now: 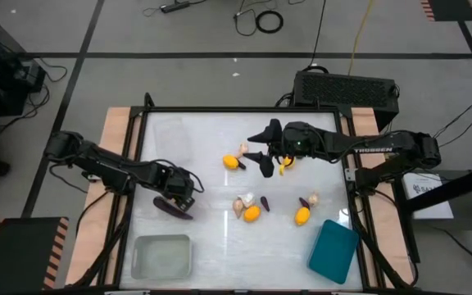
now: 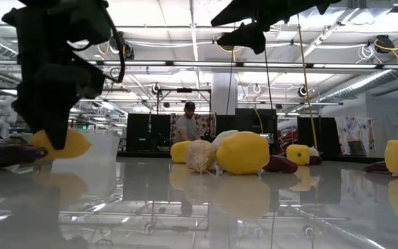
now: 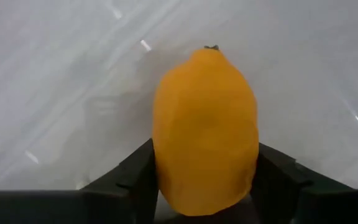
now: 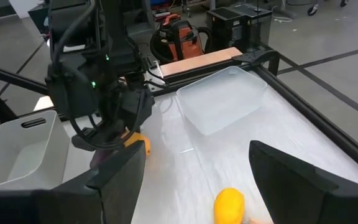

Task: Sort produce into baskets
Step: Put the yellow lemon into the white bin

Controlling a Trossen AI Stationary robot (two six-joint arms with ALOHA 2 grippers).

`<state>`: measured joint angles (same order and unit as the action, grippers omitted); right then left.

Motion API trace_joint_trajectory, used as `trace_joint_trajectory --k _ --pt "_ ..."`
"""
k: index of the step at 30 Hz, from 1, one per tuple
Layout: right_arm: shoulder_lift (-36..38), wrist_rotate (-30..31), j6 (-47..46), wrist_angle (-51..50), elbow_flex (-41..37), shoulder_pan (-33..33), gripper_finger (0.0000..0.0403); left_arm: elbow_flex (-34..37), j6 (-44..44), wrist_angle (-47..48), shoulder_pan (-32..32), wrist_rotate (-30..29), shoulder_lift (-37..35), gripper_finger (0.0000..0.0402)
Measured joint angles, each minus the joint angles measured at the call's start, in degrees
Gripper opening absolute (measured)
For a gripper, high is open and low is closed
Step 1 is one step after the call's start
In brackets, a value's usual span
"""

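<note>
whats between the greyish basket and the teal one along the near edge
Nothing: in the high view the table between the greyish basket and the teal basket is bare.

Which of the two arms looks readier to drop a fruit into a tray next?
Left. The left gripper is shut on a yellow lemon, near the translucent tray. The right gripper hangs open with nothing in it.

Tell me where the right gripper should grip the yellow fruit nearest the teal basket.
Grip the yellow fruit across its rounded middle, coming straight down. A small eggplant crowds the side away from the teal basket, so the open right gripper probably fits best with fingers on the two free flanks.
</note>
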<state>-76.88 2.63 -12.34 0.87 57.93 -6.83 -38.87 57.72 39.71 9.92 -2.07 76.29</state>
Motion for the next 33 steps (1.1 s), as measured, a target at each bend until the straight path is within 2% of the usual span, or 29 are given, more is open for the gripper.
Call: trace_joint_trajectory --k 3,7,11,15,20,24,33 --pt "0.0 0.0 0.0 0.2 0.0 0.0 0.0279 -1.5 -4.1 2.2 -2.0 1.1 -2.3 0.0196" --pt "0.0 0.0 0.0 0.2 0.0 0.0 0.0279 -6.9 -10.5 10.4 -6.4 1.4 -5.9 0.0196" --pt "0.0 0.0 0.0 0.2 0.0 0.0 0.0279 -13.1 -16.5 16.3 -11.5 -2.9 -9.0 0.0196" --pt "0.0 0.0 0.0 0.2 0.0 0.0 0.0279 -17.1 -19.3 18.3 -17.3 -6.3 -11.2 0.0200" --pt "0.0 0.0 -0.2 1.0 0.0 0.0 0.0279 -17.9 -19.3 18.4 -25.3 -8.3 -13.2 0.0203" --pt "0.0 0.4 -0.4 1.1 0.0 0.0 0.0279 -17.9 -19.7 18.4 -32.0 -12.9 -13.3 0.0205" --pt "0.0 0.3 -3.0 1.0 0.0 0.2 0.0279 -17.0 -27.7 22.1 -46.3 -12.2 -9.8 0.0206"
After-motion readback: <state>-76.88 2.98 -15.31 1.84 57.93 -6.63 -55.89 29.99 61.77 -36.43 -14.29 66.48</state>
